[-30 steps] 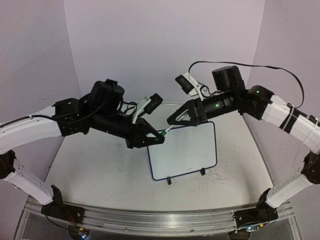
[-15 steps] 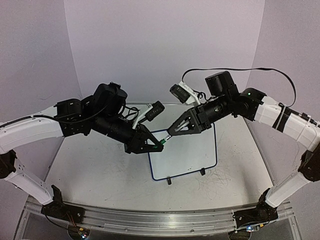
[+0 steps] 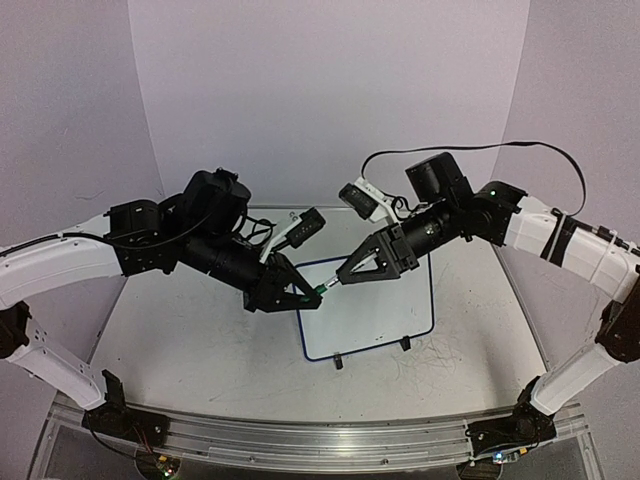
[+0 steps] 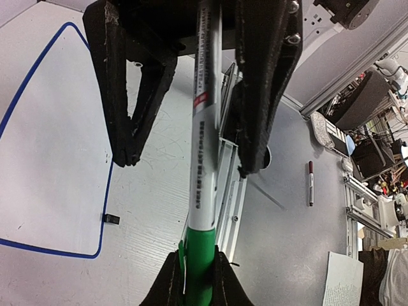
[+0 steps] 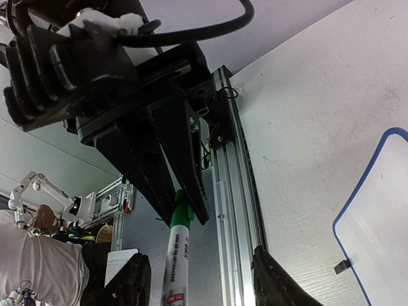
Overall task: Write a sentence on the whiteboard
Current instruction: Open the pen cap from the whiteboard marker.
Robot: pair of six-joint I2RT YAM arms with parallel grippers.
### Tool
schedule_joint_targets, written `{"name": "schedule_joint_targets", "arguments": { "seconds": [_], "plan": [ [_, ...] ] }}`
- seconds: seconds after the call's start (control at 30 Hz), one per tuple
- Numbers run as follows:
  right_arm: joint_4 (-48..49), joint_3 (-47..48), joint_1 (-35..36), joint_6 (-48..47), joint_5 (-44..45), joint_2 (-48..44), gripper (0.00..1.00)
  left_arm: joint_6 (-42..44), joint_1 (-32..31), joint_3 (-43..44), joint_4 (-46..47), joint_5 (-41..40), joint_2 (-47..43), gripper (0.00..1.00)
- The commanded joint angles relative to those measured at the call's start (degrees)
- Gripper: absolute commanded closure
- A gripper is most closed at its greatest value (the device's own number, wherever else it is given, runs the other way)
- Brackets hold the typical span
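Logged one marker [image 4: 201, 140], green end clamped in left gripper [image 3: 310, 297], right gripper [image 3: 347, 277] parted astride its barrel; one whiteboard [image 3: 385, 315] nearby.

Tiny illegible print on marker [image 4: 201, 146].

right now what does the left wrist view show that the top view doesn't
Only the left wrist view: print on the marker barrel, and a second dark red marker off to the right. Only the top view: the left arm and right arm whole, and the whiteboard with both black feet. Both: the left tool shut on the marker's green end, the right tool open around its barrel.
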Motion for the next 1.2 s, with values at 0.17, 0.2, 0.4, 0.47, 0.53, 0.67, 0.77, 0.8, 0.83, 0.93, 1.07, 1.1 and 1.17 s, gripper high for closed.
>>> {"name": "schedule_joint_targets", "arguments": {
  "seconds": [0.17, 0.2, 0.4, 0.47, 0.53, 0.67, 0.77, 0.8, 0.83, 0.93, 1.07, 1.1, 1.17],
  "plan": [
    [0.43, -1.03, -0.56, -1.49, -5.12, 0.4, 0.64, 0.4, 0.1, 0.02, 1.6, 0.33, -1.61, 1.0],
    [0.6, -1.28, -0.54, -1.49, -5.52, 0.51, 0.67, 0.4, 0.1, 0.06, 1.59, 0.32, -1.51, 1.0],
    [1.68, -1.47, -0.48, -0.62, -6.42, 0.63, 0.74, 0.28, 0.1, -0.16, 1.48, -0.02, -1.38, 1.0],
    [2.35, -1.52, -0.48, 0.03, -6.39, 0.56, 0.69, 0.08, 0.07, -0.28, 1.47, -0.18, -1.32, 1.0],
    [2.81, -1.54, -0.47, 0.46, -6.31, 0.62, 0.67, -0.08, 0.09, -0.28, 1.46, -0.26, -1.24, 1.0],
    [3.87, -1.72, -0.48, 1.8, -5.26, 0.55, 0.66, -0.44, 0.1, -0.11, 1.4, -0.35, -0.83, 1.0],
    [5.92, -2.0, -0.48, 3.56, -4.86, -0.12, 0.68, -0.62, 0.09, 0.04, 1.31, -0.32, -0.44, 1.0],
    [6.73, -2.21, -0.47, 4.3, -4.82, -0.47, 0.69, -0.68, 0.1, 0.06, 1.31, -0.44, -0.41, 1.0],
    [7.31, -2.45, -0.47, 4.78, -4.86, -0.68, 0.71, -0.72, 0.07, 0.05, 1.3, -0.58, -0.41, 1.0],
    [7.67, -3.01, -0.47, 5.1, -4.73, -0.89, 0.77, -0.82, 0.1, 0.05, 1.2, -1.28, -0.31, 1.0],
    [7.58, -4.2, -0.47, 4.85, -4.24, -0.81, 0.8, -0.96, 0.1, 0.23, 1.06, -1.65, -0.32, 1.0],
    [7.66, -4.23, -0.47, 4.88, -4.14, -0.78, 0.81, -0.99, 0.1, 0.24, 1.05, -1.72, -0.31, 1.0],
    [7.92, -4.11, -0.47, 5.08, -4.35, -0.69, 0.81, -1.15, 0.1, 0.38, 0.96, -1.74, -0.15, 1.0]
  ]
}}
